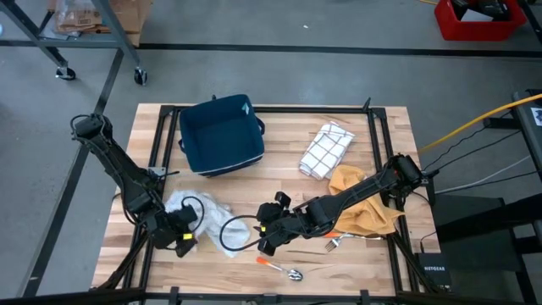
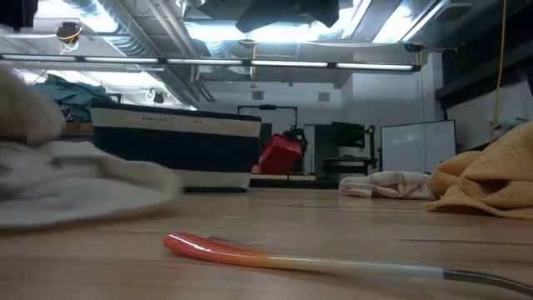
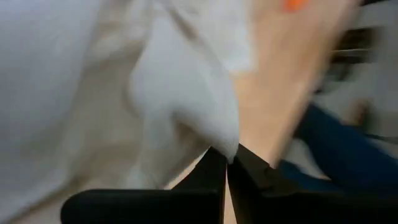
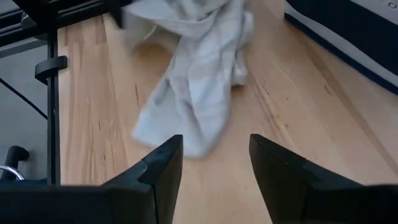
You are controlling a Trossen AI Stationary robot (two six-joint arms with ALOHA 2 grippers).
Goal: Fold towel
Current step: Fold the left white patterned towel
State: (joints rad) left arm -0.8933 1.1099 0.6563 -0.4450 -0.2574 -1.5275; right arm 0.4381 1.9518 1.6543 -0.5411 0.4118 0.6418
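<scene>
The white towel [image 1: 203,219] lies crumpled on the worktop [image 1: 279,186] near its front left corner, and the left tool [image 3: 227,163] is clamped on a pinch of its edge. The right tool [image 4: 214,163], fingers apart, hovers just short of the towel's near end. It stays still and empty while the left tool swings the cloth out flatter from its one pinch.

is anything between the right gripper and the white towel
Nothing visible. The right gripper is open with bare wood between its fingers and the white towel just ahead. The left gripper is shut on the towel's other side.
</scene>
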